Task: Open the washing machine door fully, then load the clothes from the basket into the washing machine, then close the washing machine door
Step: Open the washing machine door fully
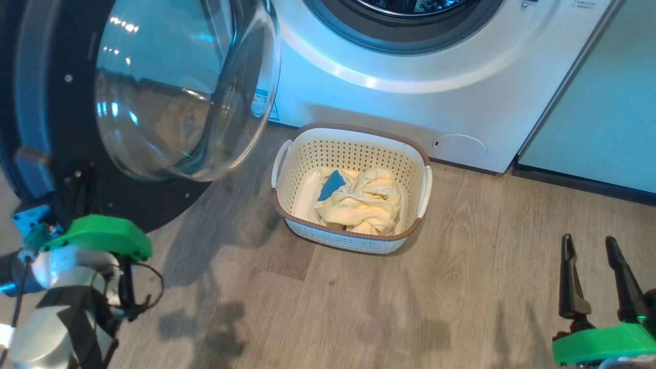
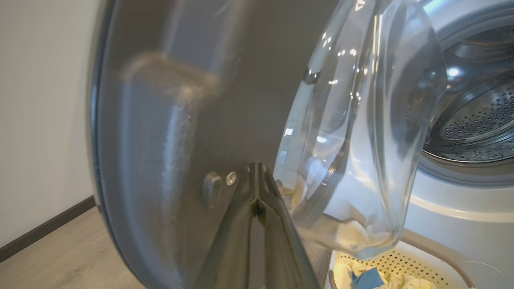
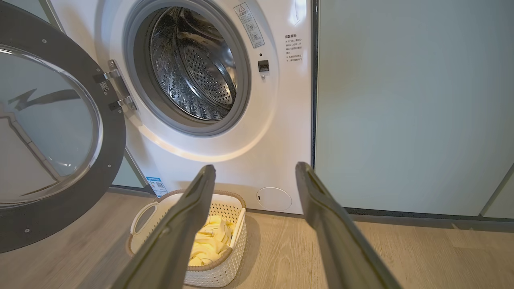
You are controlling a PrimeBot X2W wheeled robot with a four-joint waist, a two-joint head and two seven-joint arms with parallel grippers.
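Left jaws: shut on nothing, my dark left fingers (image 2: 241, 241) tipped at the glossy black rim of the large round washing machine door (image 2: 160, 120); contact not certain. Right jaws: spread wide, empty, right fingers (image 3: 176, 241) low over the wooden floor (image 1: 461, 287). Pale cream-yellow clothes (image 1: 359, 202) lie in the small perforated cream-white basket (image 1: 353, 130) before the white front-loading washing machine (image 1: 461, 102). Risk: my shut tips may skid off the slick rim, leaving the door short of full swing, its glass bowl (image 1: 189, 92) beside the basket.
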